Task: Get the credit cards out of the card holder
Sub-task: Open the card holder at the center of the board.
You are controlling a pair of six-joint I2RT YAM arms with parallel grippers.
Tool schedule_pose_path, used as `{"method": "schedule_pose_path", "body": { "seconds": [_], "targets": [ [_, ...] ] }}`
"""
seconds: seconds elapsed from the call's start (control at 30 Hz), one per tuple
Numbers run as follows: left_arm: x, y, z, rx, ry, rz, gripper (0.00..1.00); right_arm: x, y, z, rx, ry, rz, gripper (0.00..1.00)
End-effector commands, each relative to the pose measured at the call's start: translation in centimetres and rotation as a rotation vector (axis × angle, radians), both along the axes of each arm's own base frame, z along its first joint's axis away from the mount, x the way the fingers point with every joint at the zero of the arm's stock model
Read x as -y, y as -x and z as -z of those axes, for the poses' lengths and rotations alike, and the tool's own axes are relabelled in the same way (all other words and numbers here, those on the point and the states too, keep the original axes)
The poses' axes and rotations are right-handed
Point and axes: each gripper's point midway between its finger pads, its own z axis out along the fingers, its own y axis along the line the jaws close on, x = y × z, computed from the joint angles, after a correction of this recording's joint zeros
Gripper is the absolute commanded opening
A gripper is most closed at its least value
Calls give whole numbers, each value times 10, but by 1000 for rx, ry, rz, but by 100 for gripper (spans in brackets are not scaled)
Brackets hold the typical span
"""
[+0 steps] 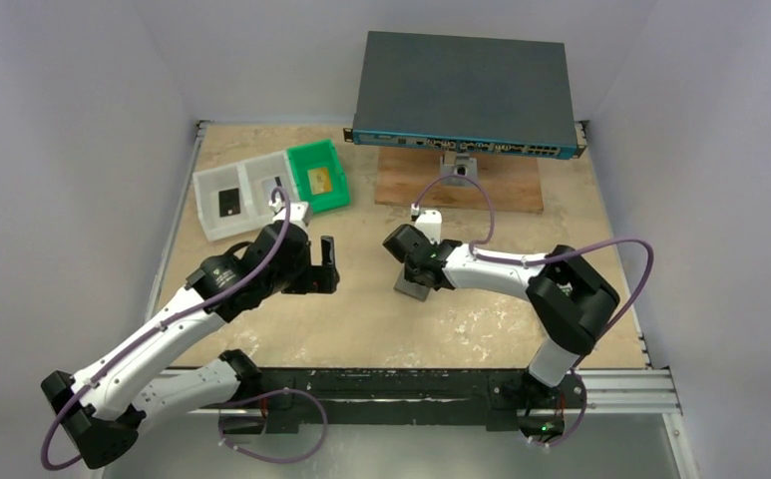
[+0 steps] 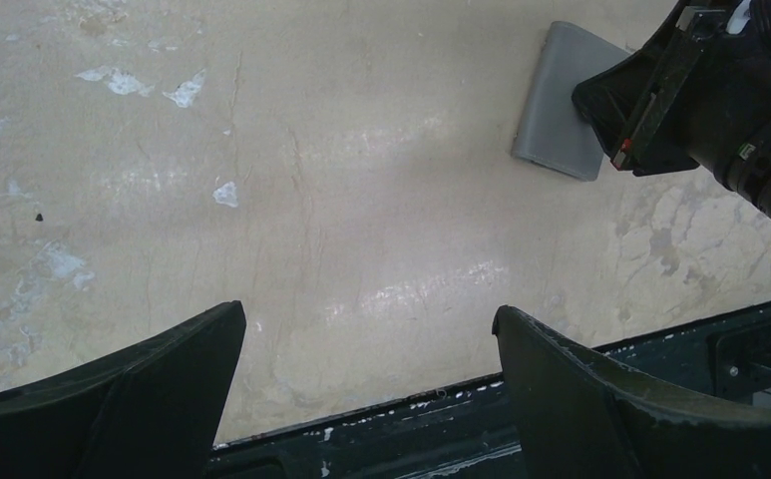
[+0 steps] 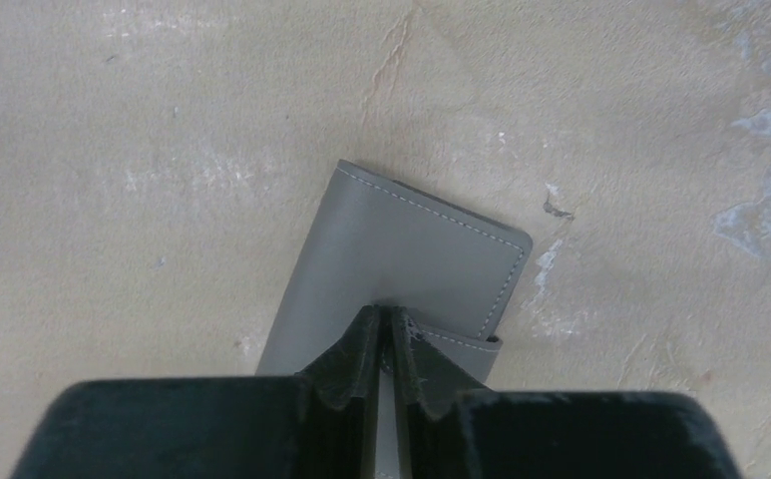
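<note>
The card holder (image 3: 401,249) is a small grey stitched wallet lying on the table near the middle (image 1: 411,290). My right gripper (image 3: 384,324) is shut on its middle, pinching a thin grey flap between the fingertips. It also shows in the left wrist view (image 2: 559,110), partly under the right gripper (image 2: 660,100). My left gripper (image 2: 371,324) is open and empty, above bare table to the left of the holder (image 1: 326,264). A black credit card (image 1: 228,203) lies in a white tray and a gold one (image 1: 321,181) in the green tray. No card shows at the holder.
Two white trays (image 1: 246,195) and a green tray (image 1: 319,176) stand at the back left. A large dark grey box with ports (image 1: 464,92) sits at the back on a wooden board (image 1: 506,185). A black rail (image 1: 381,384) runs along the near edge.
</note>
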Motion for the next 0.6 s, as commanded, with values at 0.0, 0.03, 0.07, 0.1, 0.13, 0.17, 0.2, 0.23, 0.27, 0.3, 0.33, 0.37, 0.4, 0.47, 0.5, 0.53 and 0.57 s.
{"method": "schedule_pose_path", "body": {
  "seconds": [0.0,0.03,0.07,0.1,0.13,0.17,0.2,0.23,0.27,0.3,0.33,0.37,0.4,0.47,0.5,0.53,0.57],
  "targets": [
    [10,2,4,-38,33,2,98,-4,20,5,-57,-60,-40,0],
    [13,2,8,-54,39,7,97,-7,20,0,-45,-87,-54,0],
    [17,3,13,-71,45,18,96,-11,20,-4,-35,-117,-76,0],
    [22,4,16,-82,55,25,95,-18,20,-11,-17,-160,-99,0],
    [26,5,19,-93,61,33,94,-24,21,-17,-6,-196,-124,0],
    [31,4,21,-95,68,41,92,-28,23,-21,-4,-225,-149,0],
    [36,5,24,-105,71,46,90,-33,23,-28,13,-265,-169,0],
    [41,5,28,-115,71,53,88,-38,25,-35,23,-302,-190,0],
    [46,6,30,-121,75,59,86,-41,27,-39,27,-325,-202,0],
    [51,6,33,-130,75,67,83,-43,28,-42,29,-344,-213,0],
    [57,6,36,-137,79,75,80,-46,30,-45,27,-363,-220,0],
    [64,8,41,-152,75,89,77,-48,31,-47,23,-380,-222,0],
    [70,8,43,-159,83,96,74,-50,33,-48,19,-399,-223,0],
    [82,8,50,-184,102,108,70,-49,35,-49,9,-405,-215,0],
    [87,7,52,-191,112,108,68,-46,35,-47,4,-385,-198,0],
    [91,6,54,-198,119,107,68,-42,32,-48,8,-357,-175,0],
    [94,6,54,-200,128,105,68,-35,31,-45,5,-319,-154,0]
  ]
}}
